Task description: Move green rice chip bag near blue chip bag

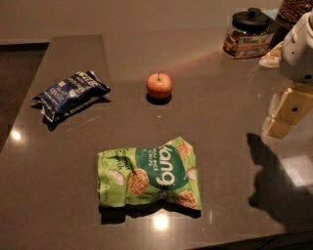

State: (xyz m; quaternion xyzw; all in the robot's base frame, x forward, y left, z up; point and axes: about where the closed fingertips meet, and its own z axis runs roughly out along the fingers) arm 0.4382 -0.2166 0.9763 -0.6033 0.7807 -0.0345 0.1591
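The green rice chip bag [149, 173] lies flat on the dark countertop [220, 97], front and centre, with its logo turned sideways. The blue chip bag [70, 93] lies at the left, farther back, about a bag's length away from the green one. My gripper [286, 116] hangs above the counter at the right edge of the view, under the white arm [299, 46]. It is well to the right of the green bag, holds nothing and touches nothing. Its shadow falls on the counter below it.
A red apple [159, 85] sits behind the green bag, toward the back. A glass jar with a black lid [248, 33] stands at the back right, with another container [295, 9] behind it. The counter carries on below the green bag.
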